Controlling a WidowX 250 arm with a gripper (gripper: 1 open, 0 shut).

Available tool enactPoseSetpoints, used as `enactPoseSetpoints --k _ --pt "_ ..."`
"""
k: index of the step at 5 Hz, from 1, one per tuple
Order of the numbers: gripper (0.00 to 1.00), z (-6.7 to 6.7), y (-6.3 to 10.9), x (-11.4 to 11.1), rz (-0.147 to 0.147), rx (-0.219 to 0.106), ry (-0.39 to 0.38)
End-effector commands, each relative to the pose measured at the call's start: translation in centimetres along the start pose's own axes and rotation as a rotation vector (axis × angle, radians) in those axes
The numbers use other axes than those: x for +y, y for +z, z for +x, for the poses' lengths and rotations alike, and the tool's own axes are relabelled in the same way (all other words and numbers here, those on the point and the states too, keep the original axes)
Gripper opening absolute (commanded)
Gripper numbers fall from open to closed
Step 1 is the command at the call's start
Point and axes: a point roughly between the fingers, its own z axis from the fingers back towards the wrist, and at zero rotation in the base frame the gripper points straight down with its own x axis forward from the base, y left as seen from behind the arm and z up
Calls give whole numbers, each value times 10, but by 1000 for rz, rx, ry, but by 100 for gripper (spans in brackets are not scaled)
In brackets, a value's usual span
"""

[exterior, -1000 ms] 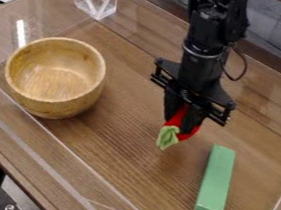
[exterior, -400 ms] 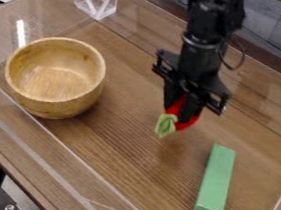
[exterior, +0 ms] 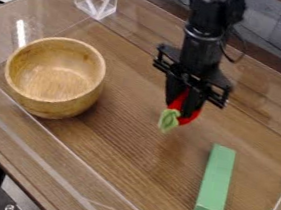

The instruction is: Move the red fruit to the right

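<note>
A black claw [exterior: 184,110] pointing down grips the red fruit [exterior: 180,114] above the wooden table [exterior: 109,147], midway between wooden bowl [exterior: 55,76] and green block [exterior: 215,180].

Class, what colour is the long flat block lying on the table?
Green; the block shows clearly in the camera view.

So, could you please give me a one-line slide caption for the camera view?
Gripper pointing down, shut on the red fruit, between the wooden bowl and the green block on the table.
</note>
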Motion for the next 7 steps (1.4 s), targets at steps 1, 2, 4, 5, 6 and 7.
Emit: enactPoseSetpoints --k 1,2,4,5,6,7 --pt "0 5 3 -7 6 -34 -37" --pt "0 0 3 -15 9 -29 -60" --pt "0 0 10 -19 8 -28 -62" --pt "0 4 15 -19 7 -35 -41" --pt "0 13 7 -12 5 -38 -10" --pt "100 17 -1 -5 1 -35 11"
